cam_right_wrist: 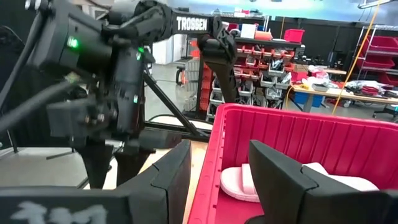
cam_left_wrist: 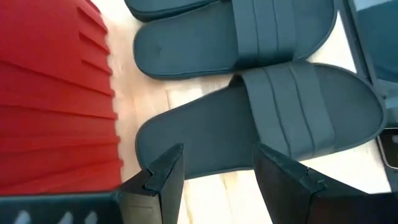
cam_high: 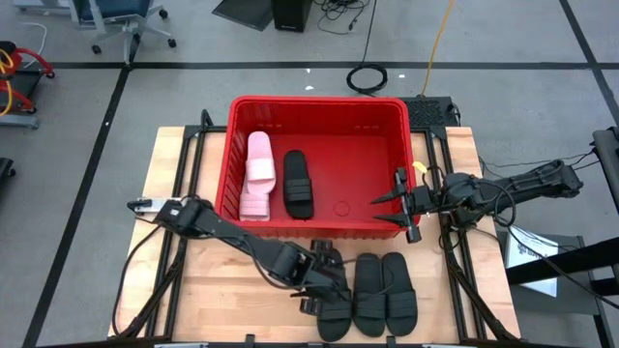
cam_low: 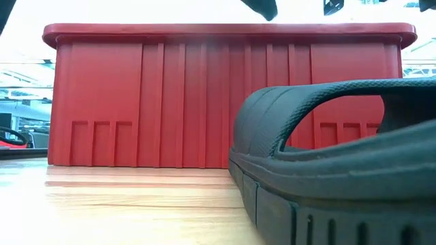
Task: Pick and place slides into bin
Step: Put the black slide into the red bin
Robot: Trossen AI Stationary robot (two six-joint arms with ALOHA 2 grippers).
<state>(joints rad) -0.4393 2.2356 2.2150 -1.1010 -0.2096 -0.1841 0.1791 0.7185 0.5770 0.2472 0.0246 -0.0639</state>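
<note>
**Three black slides wait outside the bin, three pairs' worth split in two**

Black rubber fills the low view: one black slide (cam_low: 340,163) lies right up against the lens on the wooden surface (cam_low: 122,211), its wide strap arching over the footbed, with the red bin (cam_low: 170,95) standing behind it.

From above, three black slides (cam_high: 366,295) lie side by side on the near part of the surface, just in front of the bin's front wall. The left hand (cam_high: 324,290) sits low over the leftmost of them. Its wrist view shows both dark fingers (cam_left_wrist: 163,177) spread apart, held above the middle of that slide (cam_left_wrist: 267,124) with nothing clamped between them; the next slide lies just beyond, and the bin's ribbed outer wall runs close alongside.

Inside the bin, near its left wall, two pale pink slides (cam_high: 257,174) lie end to end, and a single black slide (cam_high: 298,184) lies just beside them. The other half of the bin floor is bare red plastic.

The right hand (cam_high: 398,205) hangs at the bin's right front corner, level with the rim, fingers parted and holding nothing. Its wrist view looks across the bin towards the pale slides and the left arm beyond.
</note>
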